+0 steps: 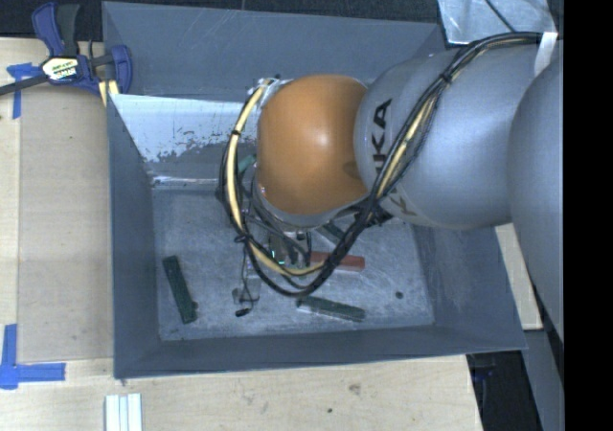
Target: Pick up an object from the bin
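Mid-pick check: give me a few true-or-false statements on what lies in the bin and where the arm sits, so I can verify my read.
1. A dark bar lies on the left of the bin floor, apart from the arm. True.
2. The red thing lies in the open against the left wall. False: it lies right of the middle, partly under the arm's cables.
3. A grey-green bar lies near the floor's front edge, toward the view's bottom. True.
4. The bin is heaped full. False: only a few things lie scattered on its floor.
5. The arm's orange cover is over the bin's middle. True.
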`<state>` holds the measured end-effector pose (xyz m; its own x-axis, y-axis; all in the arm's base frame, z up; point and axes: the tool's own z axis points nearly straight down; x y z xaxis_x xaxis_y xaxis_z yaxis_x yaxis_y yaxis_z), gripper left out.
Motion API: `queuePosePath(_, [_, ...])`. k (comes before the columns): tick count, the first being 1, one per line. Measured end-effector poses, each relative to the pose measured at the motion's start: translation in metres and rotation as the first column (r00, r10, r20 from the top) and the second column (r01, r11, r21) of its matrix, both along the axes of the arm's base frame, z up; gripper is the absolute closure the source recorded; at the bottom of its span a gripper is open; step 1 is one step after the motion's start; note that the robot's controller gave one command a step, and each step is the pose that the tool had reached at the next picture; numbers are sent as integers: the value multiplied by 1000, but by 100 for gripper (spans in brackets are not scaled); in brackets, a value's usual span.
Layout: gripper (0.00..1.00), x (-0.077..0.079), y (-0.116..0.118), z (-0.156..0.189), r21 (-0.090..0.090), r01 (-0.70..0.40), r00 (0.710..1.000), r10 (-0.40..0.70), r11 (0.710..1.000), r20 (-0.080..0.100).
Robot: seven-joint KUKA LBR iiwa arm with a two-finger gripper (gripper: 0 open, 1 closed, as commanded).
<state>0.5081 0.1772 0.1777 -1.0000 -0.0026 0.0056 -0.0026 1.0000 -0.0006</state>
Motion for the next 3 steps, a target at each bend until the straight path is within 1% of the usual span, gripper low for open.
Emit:
queuePosePath(1, [0,-25,-71,3,-1,-137,991,137,991,5])
queuePosePath(2, [0,30,-124,-109,2,-169,986,169,986,4])
queuePosePath(3, [100,32,-122,-106,2,-171,985,171,985,11])
